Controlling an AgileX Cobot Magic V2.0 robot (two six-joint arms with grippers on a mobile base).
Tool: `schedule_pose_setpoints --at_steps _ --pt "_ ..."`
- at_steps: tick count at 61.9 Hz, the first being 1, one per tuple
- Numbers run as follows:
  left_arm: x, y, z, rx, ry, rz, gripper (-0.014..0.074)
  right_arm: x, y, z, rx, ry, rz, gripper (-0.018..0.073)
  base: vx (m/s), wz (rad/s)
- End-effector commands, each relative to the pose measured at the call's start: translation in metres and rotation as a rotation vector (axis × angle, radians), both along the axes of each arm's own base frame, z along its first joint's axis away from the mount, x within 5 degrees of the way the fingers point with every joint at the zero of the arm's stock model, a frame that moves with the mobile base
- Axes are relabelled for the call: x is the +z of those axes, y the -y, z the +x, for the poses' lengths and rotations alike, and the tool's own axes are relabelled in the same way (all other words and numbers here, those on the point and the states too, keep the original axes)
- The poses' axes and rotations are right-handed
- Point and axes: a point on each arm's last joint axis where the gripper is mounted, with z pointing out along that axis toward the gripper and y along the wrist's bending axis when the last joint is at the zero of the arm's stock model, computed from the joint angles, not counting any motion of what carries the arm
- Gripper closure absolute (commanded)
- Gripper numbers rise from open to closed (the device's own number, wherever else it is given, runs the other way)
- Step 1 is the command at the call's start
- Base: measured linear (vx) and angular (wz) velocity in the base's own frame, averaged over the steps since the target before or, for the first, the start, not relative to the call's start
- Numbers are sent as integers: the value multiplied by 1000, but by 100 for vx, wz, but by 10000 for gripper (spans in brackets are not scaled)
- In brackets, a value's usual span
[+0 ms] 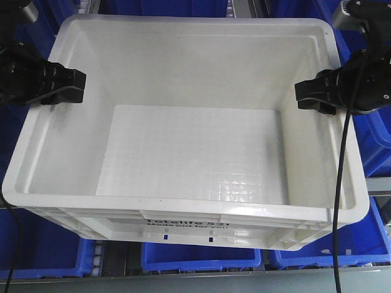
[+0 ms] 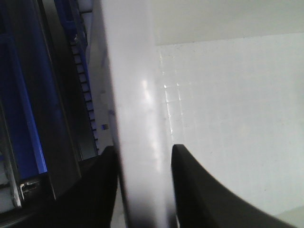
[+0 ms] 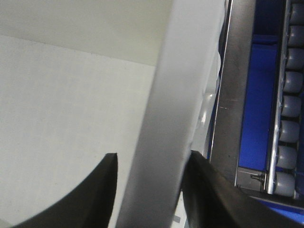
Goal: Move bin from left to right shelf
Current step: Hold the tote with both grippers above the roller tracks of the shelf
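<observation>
The large white bin fills the front view, empty, with black print on its near side. My left gripper is clamped over the bin's left rim. In the left wrist view the left gripper has one finger outside and one inside, both against the rim. My right gripper is clamped over the right rim. In the right wrist view the right gripper straddles the rim. Its outer finger touches the rim, and a thin white strip shows beside the inner finger.
Blue bins sit under and around the white bin: front left, front middle and right. A grey shelf rail runs along the front. A roller track and a metal rail lie just outside the right rim.
</observation>
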Motion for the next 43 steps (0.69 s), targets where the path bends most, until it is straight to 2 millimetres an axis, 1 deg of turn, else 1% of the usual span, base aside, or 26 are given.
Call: schedule_pose_setpoints --at_steps 1,43 --pt "32 4 -7 -11 135 -78 598 31 3 2 -15 200 10 567 8 8" --pt "32 4 -7 -11 135 -78 598 31 3 2 -15 200 10 567 6 0"
